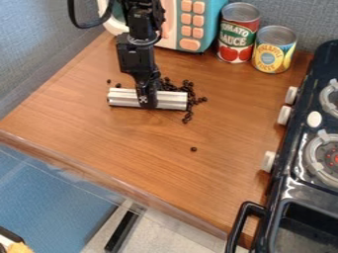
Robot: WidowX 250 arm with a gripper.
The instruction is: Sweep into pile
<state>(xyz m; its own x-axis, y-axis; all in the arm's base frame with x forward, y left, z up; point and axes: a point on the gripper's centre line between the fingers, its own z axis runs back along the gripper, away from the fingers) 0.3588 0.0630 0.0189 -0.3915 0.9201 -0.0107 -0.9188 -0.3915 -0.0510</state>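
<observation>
Camera view: claw (147,100) grips metal bar (173,100), dark beads (189,85) clustered just beside

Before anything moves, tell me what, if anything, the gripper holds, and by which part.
A silver bar, held by the gripper near its middle, an end sticking out on either side.

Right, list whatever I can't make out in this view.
Camera view:
- Beads: too small and bunched to count or identify; any behind the silver bar and gripper are hidden.
- Toy microwave: top cut off by the upper edge, front partly hidden by the arm.
- Stove: cut off by the right edge.
- Yellow item: cut off at lower left.
</observation>
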